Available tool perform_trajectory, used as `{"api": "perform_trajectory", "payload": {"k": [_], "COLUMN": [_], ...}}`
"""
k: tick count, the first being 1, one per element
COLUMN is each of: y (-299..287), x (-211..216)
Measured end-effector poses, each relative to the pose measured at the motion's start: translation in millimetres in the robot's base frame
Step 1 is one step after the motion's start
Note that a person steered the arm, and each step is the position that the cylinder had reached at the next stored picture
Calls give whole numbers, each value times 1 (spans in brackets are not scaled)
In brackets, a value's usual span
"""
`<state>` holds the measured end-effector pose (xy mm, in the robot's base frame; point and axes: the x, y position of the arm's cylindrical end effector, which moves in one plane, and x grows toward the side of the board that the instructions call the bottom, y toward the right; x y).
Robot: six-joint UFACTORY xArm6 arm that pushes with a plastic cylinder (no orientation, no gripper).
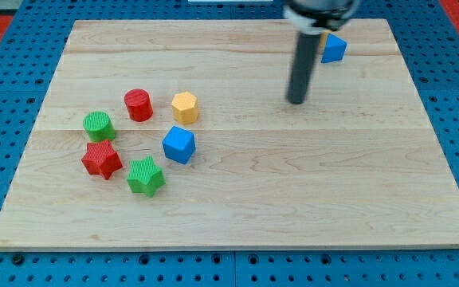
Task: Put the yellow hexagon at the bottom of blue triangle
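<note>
The yellow hexagon [185, 107] sits left of the board's centre. The blue triangle [334, 49] lies near the view's top right, just right of my rod. My tip [296, 101] rests on the board below and left of the blue triangle, and far to the right of the yellow hexagon. It touches no block.
A red cylinder [138, 104] lies left of the hexagon, a blue cube [178, 144] below it. A green cylinder [99, 125], a red star [102, 159] and a green star [145, 176] sit at the lower left. The wooden board [237, 207] lies on a blue pegboard.
</note>
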<state>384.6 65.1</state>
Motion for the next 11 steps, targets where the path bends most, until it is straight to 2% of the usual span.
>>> {"api": "perform_trajectory", "payload": {"k": [1,2,4,7,9,10,11], "y": [-67,-74,-136,-189,-267,-204,-146], "x": [5,33,40,-7,-54,-67,-51]}}
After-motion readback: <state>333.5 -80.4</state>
